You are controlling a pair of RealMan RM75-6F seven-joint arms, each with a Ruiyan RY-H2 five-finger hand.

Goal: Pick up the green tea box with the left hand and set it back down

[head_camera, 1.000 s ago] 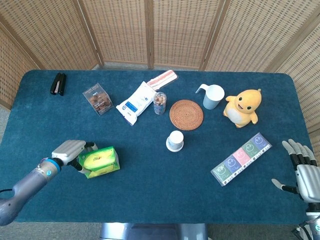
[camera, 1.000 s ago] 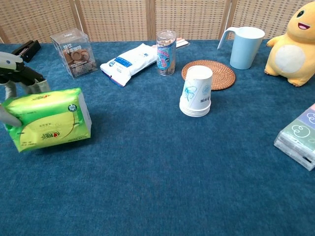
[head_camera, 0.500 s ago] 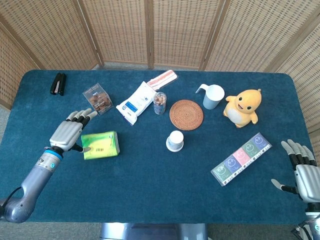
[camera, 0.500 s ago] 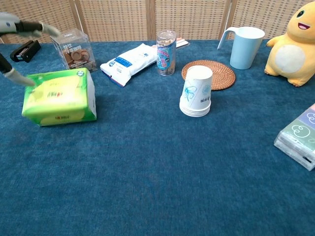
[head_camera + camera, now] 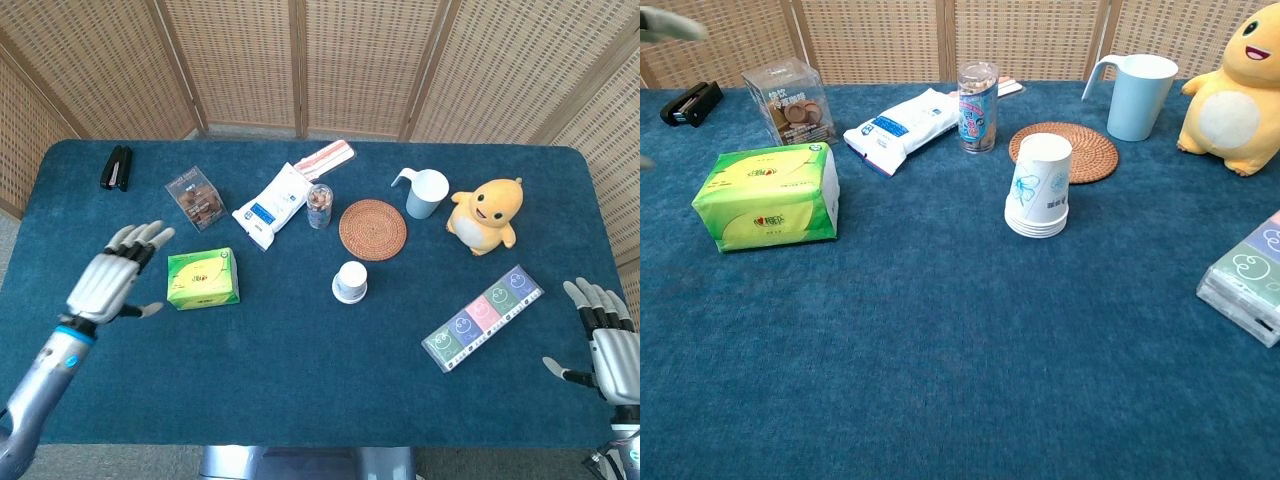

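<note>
Head view showed your left hand (image 5: pixel 108 283) raised with fingers spread, holding nothing, just left of the green tea box (image 5: pixel 203 279), a glossy lime-green pack lying flat on the tabletop (image 5: pixel 300 370).

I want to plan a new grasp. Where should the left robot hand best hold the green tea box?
Probably across the long sides of the green tea box, coming from above on its left: it lies flat, and the open left robot hand is apart beside that end.
</note>
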